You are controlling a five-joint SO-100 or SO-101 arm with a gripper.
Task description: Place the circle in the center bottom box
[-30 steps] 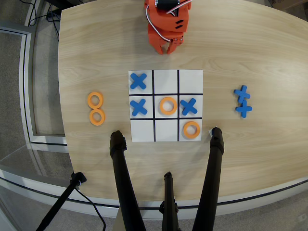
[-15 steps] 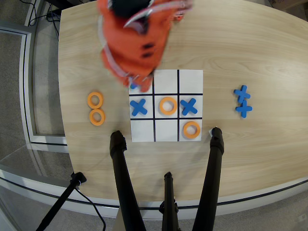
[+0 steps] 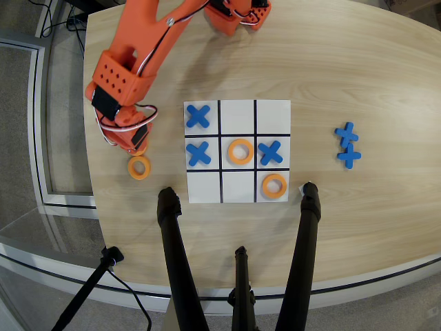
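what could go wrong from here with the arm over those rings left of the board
1. The tool hangs over a spot where a second ring seems to peek out just above the loose orange ring, so it might nudge one while grabbing the other.
2. The target cell, top middle in the overhead view, sits beside a blue cross; a sloppy drop could bump it.
3. The arm partly hides the tool's fingertips, so its grip is hard to confirm.

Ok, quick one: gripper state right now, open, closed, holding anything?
Orange two-finger gripper: state cannot be told from above; it hangs left of the board, just above the loose flat orange ring on the wooden table.
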